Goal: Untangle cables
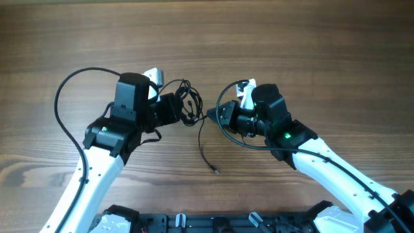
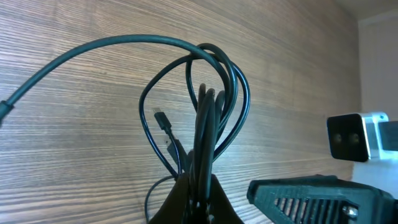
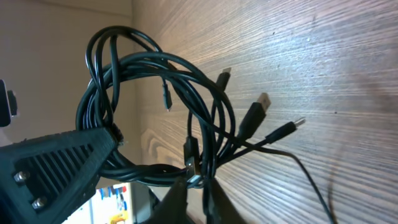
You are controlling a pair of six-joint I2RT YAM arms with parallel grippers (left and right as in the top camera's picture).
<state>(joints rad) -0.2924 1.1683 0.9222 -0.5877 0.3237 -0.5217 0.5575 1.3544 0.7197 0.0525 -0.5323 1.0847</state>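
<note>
Left claw (image 2: 199,183) and right claw (image 3: 194,185) each pinch the cables (image 1: 189,103), knot hanging between them; I'd say I'm mid-separation, and next I must draw them apart slowly.

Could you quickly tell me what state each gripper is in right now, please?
The left gripper is closed, pinching the cables.
The right gripper is closed, pinching the same bundle of cables.
</note>
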